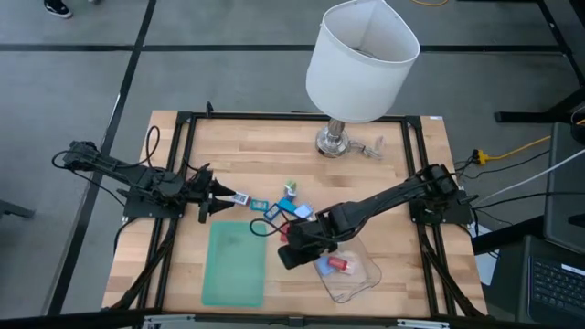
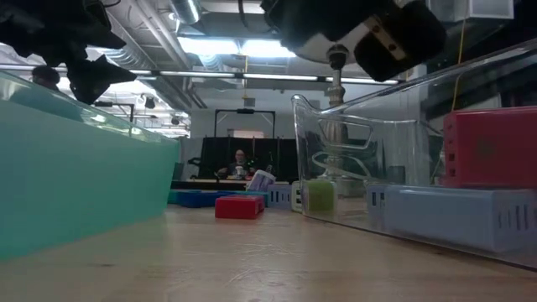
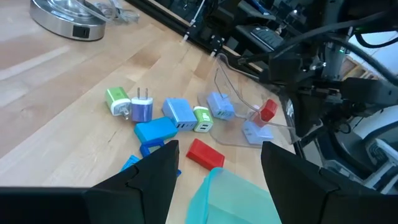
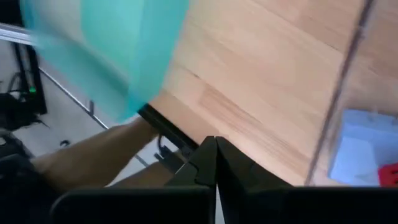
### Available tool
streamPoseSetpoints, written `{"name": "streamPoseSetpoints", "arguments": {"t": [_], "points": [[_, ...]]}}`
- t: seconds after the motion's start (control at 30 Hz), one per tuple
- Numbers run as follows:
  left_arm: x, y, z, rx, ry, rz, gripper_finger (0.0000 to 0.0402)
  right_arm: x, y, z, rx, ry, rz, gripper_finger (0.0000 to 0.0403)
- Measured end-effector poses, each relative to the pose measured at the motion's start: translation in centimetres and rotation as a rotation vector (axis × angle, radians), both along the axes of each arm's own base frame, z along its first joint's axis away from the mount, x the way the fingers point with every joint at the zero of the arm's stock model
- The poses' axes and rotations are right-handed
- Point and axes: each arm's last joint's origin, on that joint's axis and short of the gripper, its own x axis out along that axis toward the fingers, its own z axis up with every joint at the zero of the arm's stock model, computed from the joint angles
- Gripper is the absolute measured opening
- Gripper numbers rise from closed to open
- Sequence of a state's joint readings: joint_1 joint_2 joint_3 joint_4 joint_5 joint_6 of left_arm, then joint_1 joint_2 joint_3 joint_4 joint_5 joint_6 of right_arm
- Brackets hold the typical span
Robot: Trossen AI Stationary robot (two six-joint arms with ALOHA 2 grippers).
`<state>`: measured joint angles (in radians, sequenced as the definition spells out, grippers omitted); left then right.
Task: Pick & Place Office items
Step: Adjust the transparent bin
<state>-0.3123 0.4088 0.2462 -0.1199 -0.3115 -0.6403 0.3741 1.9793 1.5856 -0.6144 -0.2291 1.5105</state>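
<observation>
While its fingers meet, right arm hovers beside clear tub.

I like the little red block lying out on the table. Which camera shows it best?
The left wrist view: the red block lies whole, close before the green tray. The low view shows only its side, far off. The high view has it partly hidden by the right arm; the right wrist view misses it.
</observation>
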Motion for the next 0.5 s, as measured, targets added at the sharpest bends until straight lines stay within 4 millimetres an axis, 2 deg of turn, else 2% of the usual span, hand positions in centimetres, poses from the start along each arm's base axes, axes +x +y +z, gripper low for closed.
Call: {"name": "streamPoseSetpoints", "arguments": {"t": [0.2,0.5], "points": [[0.0,0.0,-0.1,0.009,0.006,-0.002,0.0223,-0.2,-0.3,-0.3,-0.017,0.037,-0.003,0.0002],[-0.1,0.0,-0.4,0.011,0.043,-0.016,0.0223,-0.1,-0.1,-3.6,-0.005,0.19,0.068,0.0001]]}}
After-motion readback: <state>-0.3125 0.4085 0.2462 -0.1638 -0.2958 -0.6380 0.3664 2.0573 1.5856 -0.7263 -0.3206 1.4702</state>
